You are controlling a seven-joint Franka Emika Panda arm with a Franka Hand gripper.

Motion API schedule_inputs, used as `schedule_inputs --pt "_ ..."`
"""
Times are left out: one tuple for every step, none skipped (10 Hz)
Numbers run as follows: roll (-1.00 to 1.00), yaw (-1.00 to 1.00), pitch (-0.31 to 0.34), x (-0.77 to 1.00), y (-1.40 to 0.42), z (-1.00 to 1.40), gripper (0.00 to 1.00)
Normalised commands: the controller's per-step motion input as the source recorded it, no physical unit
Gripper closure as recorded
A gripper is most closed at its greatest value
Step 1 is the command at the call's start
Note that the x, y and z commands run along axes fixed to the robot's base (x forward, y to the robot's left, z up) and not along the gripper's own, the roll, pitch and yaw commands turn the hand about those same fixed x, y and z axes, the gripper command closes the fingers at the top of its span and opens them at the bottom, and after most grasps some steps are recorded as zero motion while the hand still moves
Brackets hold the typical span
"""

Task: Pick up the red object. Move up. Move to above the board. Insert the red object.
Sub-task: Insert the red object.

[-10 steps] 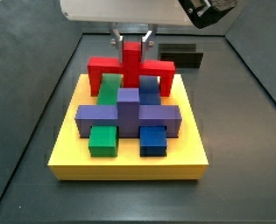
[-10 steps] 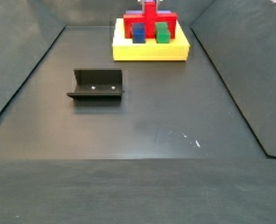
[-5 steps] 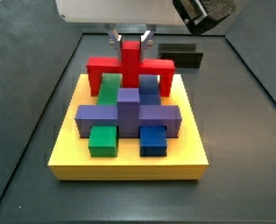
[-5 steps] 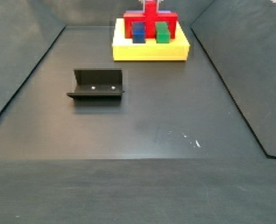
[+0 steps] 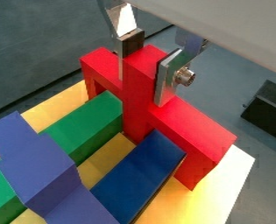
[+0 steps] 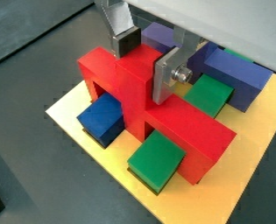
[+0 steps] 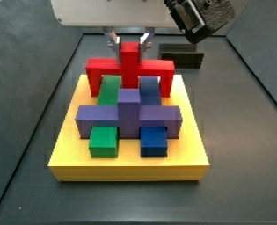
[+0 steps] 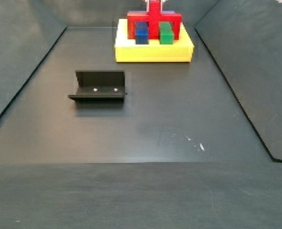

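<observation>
Insertion step: tool [image 5: 150,59] closed on red object's [image 5: 164,118] post, legs on board [image 7: 70,149]. Next: open, lift toward 12 o'clock.

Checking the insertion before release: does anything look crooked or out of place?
Nothing stands out. The red object stands square on the board, straddling the green block and blue block, with the gripper at its post.

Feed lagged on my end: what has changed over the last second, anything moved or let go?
Almost nothing. The gripper still straddles the central post of the red object, which stands as before on the board with its legs down. In a side view the wrist hardware above has shifted slightly; the piece itself has not visibly moved. The purple block, green and blue blocks, and fixture are unchanged.
</observation>
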Motion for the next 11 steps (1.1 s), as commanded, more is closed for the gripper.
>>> schedule_inputs --pt "0.06 0.0 0.0 0.0 0.02 -0.55 1.0" --pt "0.02 0.0 -0.01 0.0 0.1 -0.75 1.0" --pt "0.0 0.0 -0.011 0.04 0.07 -0.83 1.0" --pt "0.09 0.0 0.0 0.26 -0.01 -0.77 1.0" --pt "0.25 0.0 0.034 0.36 -0.06 -0.62 1.0" --pt "0.24 -0.06 0.027 0.18 0.0 -0.5 1.0" --pt "0.12 -0.02 0.0 0.0 0.0 -0.41 1.0" --pt "0.0 0.0 0.0 0.0 0.0 -0.4 1.0" --pt "-0.1 0.0 0.0 0.0 0.0 -0.42 1.0" --pt "-0.09 -0.02 0.01 0.08 -0.04 -0.47 1.0" --pt "-0.01 -0.22 0.034 0.12 0.0 -0.43 1.0"
